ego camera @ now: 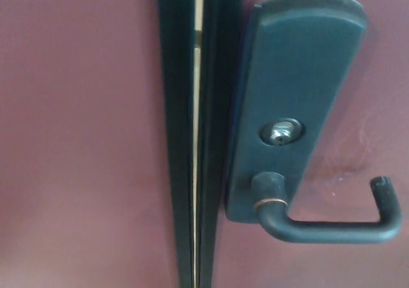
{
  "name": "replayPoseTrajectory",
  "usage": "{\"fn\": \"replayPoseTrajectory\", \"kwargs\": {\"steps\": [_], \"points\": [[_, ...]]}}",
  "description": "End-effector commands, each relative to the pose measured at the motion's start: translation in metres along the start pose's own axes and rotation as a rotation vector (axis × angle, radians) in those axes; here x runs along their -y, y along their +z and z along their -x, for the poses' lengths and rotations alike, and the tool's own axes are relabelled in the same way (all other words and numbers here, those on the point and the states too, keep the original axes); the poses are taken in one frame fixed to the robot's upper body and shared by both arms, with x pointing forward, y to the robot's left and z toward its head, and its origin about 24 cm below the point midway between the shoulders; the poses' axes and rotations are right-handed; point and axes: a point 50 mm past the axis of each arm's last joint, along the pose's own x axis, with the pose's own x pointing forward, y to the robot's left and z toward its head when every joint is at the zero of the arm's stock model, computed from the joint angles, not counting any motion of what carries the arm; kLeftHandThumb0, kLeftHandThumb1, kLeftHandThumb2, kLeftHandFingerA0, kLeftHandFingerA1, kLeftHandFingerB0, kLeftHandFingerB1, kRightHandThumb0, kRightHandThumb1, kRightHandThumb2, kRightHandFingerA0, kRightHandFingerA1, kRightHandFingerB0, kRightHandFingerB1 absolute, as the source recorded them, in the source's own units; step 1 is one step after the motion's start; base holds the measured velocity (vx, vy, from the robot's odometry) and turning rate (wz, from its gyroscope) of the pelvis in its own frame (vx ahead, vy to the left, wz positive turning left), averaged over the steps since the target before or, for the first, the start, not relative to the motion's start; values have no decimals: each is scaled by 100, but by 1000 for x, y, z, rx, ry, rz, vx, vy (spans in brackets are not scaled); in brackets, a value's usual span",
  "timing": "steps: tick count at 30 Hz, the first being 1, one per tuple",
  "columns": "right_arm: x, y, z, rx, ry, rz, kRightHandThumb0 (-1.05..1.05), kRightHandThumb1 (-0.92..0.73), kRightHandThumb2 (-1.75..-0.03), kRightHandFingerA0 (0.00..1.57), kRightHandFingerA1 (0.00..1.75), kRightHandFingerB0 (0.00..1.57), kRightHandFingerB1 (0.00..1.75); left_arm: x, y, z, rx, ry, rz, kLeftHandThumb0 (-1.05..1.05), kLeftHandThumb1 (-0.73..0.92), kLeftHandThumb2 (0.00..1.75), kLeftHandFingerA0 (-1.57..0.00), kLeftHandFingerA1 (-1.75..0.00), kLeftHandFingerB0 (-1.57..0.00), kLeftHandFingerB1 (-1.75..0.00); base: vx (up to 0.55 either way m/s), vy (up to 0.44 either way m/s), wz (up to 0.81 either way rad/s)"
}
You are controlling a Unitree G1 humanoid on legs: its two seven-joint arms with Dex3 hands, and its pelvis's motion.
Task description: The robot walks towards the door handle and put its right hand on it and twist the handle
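Closest to the lens, the dark metal lever door handle [332, 227] juts out from the door at lower right. Its round neck carries a thin brass-coloured ring, then bends into a bar running level toward the picture's right. The bar ends in a short return that turns up, with a flat dark tip near the right edge of the frame. Nothing touches the lever; bare door shows above the bar, below it, and inside the hook of the return.

Behind the neck sits the tall dark backplate with a rounded top [297, 90], tilted slightly in the frame. The lever springs from its bottom end. Just above the neck is the small silver keyhole cylinder [281, 132], blurred, set in a round recess.

The backplate lies flat on the maroon right door leaf [377, 96], which shows faint pale scuffs right of the plate, above the lever's return. The plate's left edge stands just beside the door's own edge.

Further left, black vertical edge strips [176, 141] run from top to bottom, with a thin bright gap [195, 173] between them. Past the strips, the plain maroon left door leaf [77, 135] fills the rest.

Neither robot hand shows, so whether their fingers are apart or closed cannot be told.
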Motion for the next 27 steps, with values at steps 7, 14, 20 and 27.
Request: {"fn": "replayPoseTrajectory", "kwargs": {"steps": [7,14,20,27], "points": [[-5,-6,1,-24,36,9,-26,-69,-60,57,46,41,38,-5,-10,4,-27,-18,-18,-13,65,58,-63,-49,-47,-41,-62,131,-7],[-6,-9,2,-35,46,15,-34,-60,-73,53,52,38,45,-7,-16,6,-41,-16,-28,-13,65,58,-63,-49,-48,-41,-133,212,-8],[-9,-11,2,-45,54,10,-27,-70,-60,57,45,41,37,-8,-19,8,-42,-5,-33,-13,64,58,-63,-49,-49,-41,-178,103,-9],[-10,-11,2,-44,59,8,-34,-60,-73,54,53,37,44,-10,-23,9,-55,0,-24,-13,64,58,-63,-48,-49,-41,-193,15,-2]]}}
